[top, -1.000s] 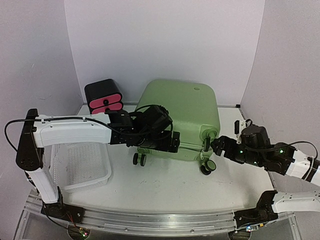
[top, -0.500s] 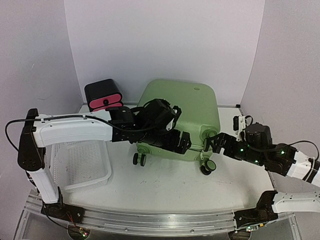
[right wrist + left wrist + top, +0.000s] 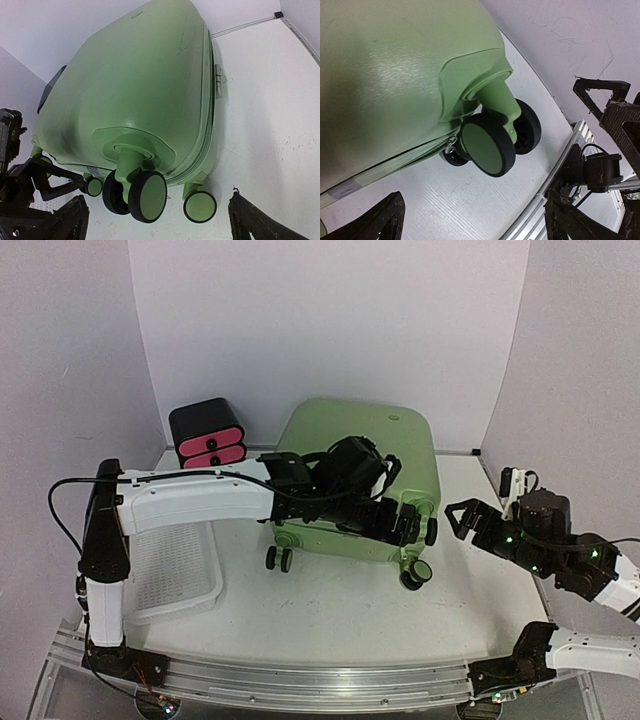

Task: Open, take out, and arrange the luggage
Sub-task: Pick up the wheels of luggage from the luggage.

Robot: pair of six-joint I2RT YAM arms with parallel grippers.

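The light-green luggage (image 3: 365, 455) lies flat and closed at the back middle of the table, with its wheels toward me. My left gripper (image 3: 403, 524) is open at the suitcase's near right corner, just above the right double wheel (image 3: 417, 570). In the left wrist view the wheel (image 3: 490, 150) and a zipper pull (image 3: 451, 146) sit ahead of the open left gripper (image 3: 475, 225). My right gripper (image 3: 466, 519) is open and empty, apart from the suitcase on its right. The right wrist view shows the shell (image 3: 145, 85), the zipper seam and the wheels (image 3: 145, 196) between its spread fingers (image 3: 67, 220).
A small black drawer box with pink fronts (image 3: 207, 435) stands at the back left beside the suitcase. A white perforated basket (image 3: 170, 575) sits at the left under my left arm. Grey walls close in the back and sides. A metal rail (image 3: 300, 685) runs along the near edge.
My left gripper has moved right along the suitcase's near edge to the right wheel corner. My right gripper has drawn back to the right, away from that wheel.
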